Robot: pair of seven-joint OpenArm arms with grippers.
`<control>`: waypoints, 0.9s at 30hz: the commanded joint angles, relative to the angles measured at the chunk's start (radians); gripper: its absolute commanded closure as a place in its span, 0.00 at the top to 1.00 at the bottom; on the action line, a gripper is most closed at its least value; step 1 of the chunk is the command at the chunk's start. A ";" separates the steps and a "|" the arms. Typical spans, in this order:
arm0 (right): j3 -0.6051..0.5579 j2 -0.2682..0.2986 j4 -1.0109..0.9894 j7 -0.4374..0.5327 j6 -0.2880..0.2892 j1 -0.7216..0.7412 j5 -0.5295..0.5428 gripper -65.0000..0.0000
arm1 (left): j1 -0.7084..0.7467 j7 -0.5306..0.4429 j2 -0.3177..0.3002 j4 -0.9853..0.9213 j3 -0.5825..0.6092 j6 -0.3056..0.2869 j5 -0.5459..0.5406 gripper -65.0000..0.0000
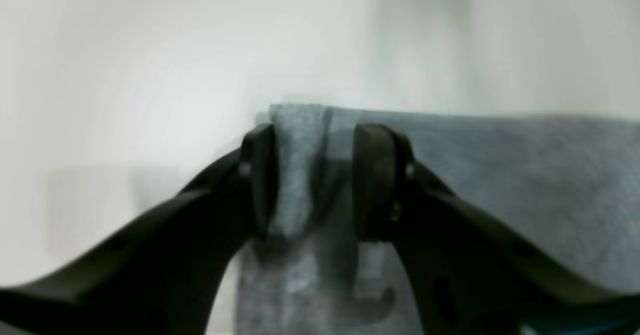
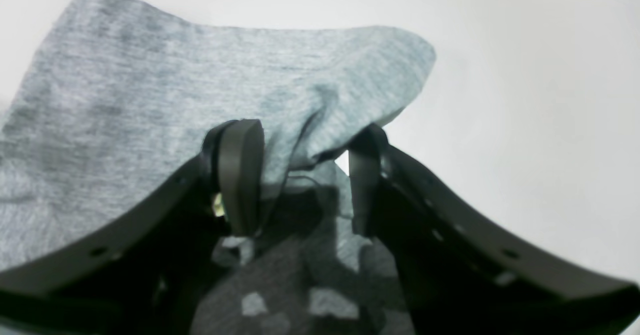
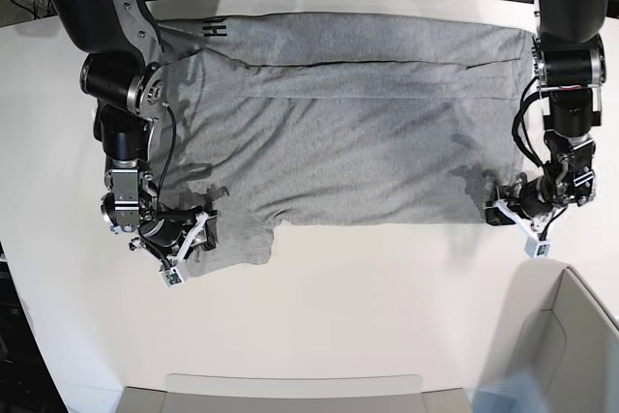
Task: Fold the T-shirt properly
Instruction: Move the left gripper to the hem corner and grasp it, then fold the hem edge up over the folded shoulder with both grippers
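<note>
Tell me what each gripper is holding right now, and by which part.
Nothing is clamped. The left gripper and right gripper both stand open, each straddling an edge fold of the T-shirt, the left at a hem corner and the right at a sleeve.

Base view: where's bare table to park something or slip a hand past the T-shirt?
Free: the wide strip of table between the T-shirt's near side edge and the near edge, and the left margin outside the right gripper. Crowded: the near sleeve and hem corner, where the right and left gripper fingers straddle cloth, the far edge under the arms and cables, and the bin at near right.
</note>
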 commanded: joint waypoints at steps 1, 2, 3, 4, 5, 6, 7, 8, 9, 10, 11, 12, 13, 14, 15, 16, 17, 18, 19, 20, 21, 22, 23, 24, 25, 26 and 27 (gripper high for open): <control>-0.001 0.005 -0.004 -0.078 -0.005 0.009 -0.038 0.44 | -0.013 0.052 -0.006 0.004 0.000 -0.010 0.011 0.39; -0.006 0.003 -0.004 -0.078 -0.005 0.010 -0.038 0.44 | -0.013 0.064 -0.006 0.004 0.000 -0.019 0.011 0.38; -0.007 0.003 -0.004 -0.078 -0.005 0.010 -0.038 0.42 | -0.013 0.072 -0.006 0.004 0.000 -0.022 0.011 0.36; -0.007 0.003 -0.004 -0.078 -0.005 0.015 -0.038 0.39 | -0.005 0.075 -0.006 0.004 0.000 -0.022 0.011 0.32; -0.007 0.003 -0.004 -0.078 -0.005 0.022 -0.038 0.34 | 0.008 0.075 -0.006 0.004 0.000 -0.021 0.011 0.28; -0.007 0.003 -0.004 -0.078 -0.005 0.029 -0.038 0.27 | 0.016 0.075 -0.006 0.004 -0.002 -0.019 0.011 0.23; -0.004 0.003 -0.004 -0.078 -0.005 0.032 -0.038 0.20 | 0.019 0.075 -0.006 0.004 -0.002 -0.019 0.011 0.16; -0.001 0.002 -0.004 -0.076 -0.010 0.041 -0.038 0.13 | 0.019 0.078 -0.006 0.004 -0.006 -0.018 0.011 0.09; 0.000 0.002 -0.004 -0.076 -0.012 0.053 -0.036 0.06 | 0.019 0.080 -0.008 0.004 -0.008 -0.018 0.011 0.00; 0.000 0.002 -0.002 -0.076 -0.012 0.061 -0.036 0.00 | 0.019 0.081 -0.009 0.004 -0.008 -0.018 0.011 0.00; 0.000 0.002 -0.001 -0.076 -0.012 0.062 -0.036 0.00 | 0.019 0.081 -0.011 0.004 -0.008 -0.018 0.011 0.00; 0.000 0.002 0.013 -0.078 -0.012 0.067 -0.036 0.00 | 0.019 0.084 -0.011 0.004 -0.008 -0.018 0.011 0.00; 0.000 0.002 0.039 -0.078 -0.012 0.069 -0.036 0.00 | 0.018 0.095 -0.012 0.004 -0.008 -0.018 0.011 0.00; 0.000 -0.006 0.073 -0.079 -0.010 0.064 -0.036 0.00 | 0.016 0.113 -0.012 0.010 -0.008 -0.018 0.011 0.00; 0.000 -0.018 0.102 -0.079 -0.010 0.061 -0.036 0.00 | 0.016 0.129 -0.012 0.022 -0.008 -0.018 0.011 0.00; 0.000 -0.029 0.139 -0.086 -0.007 0.053 -0.036 0.00 | 0.019 0.147 -0.012 0.047 -0.008 -0.018 0.011 0.00; 0.000 -0.036 0.182 -0.109 -0.004 0.039 -0.036 0.00 | 0.021 0.164 -0.012 0.077 -0.008 -0.018 0.011 0.00; 0.000 -0.041 0.236 -0.138 -0.001 0.027 -0.036 0.00 | 0.021 0.183 -0.014 0.113 -0.010 -0.018 0.011 0.00; -0.001 -0.056 0.289 -0.161 0.004 0.016 -0.036 0.00 | 0.030 0.199 -0.014 0.139 -0.010 -0.018 0.011 0.00; -0.001 -0.072 0.340 -0.179 0.018 0.001 -0.036 0.00 | 0.053 0.212 -0.014 0.163 -0.016 -0.018 0.011 0.00; -0.001 -0.089 0.395 -0.193 0.045 -0.017 -0.036 0.00 | 0.076 0.222 -0.014 0.198 -0.042 -0.018 0.011 0.00; -0.001 -0.099 0.447 -0.204 0.080 -0.034 -0.036 0.00 | 0.094 0.233 -0.014 0.234 -0.079 -0.018 0.011 0.00; -0.001 -0.112 0.507 -0.218 0.114 -0.053 -0.036 0.00 | 0.119 0.252 -0.014 0.281 -0.125 -0.018 0.011 0.00; -0.001 -0.124 0.552 -0.231 0.136 -0.070 -0.036 0.00 | 0.144 0.275 -0.014 0.330 -0.164 -0.018 0.011 0.00; -0.001 -0.130 0.587 -0.248 0.153 -0.082 -0.036 0.00 | 0.160 0.301 -0.014 0.376 -0.189 -0.018 0.011 0.00; -0.001 -0.136 0.621 -0.267 0.163 -0.093 -0.036 0.00 | 0.185 0.339 -0.014 0.432 -0.215 -0.018 0.011 0.00; -0.001 -0.136 0.648 -0.285 0.168 -0.102 -0.036 0.00 | 0.211 0.370 -0.014 0.493 -0.232 -0.018 0.011 0.00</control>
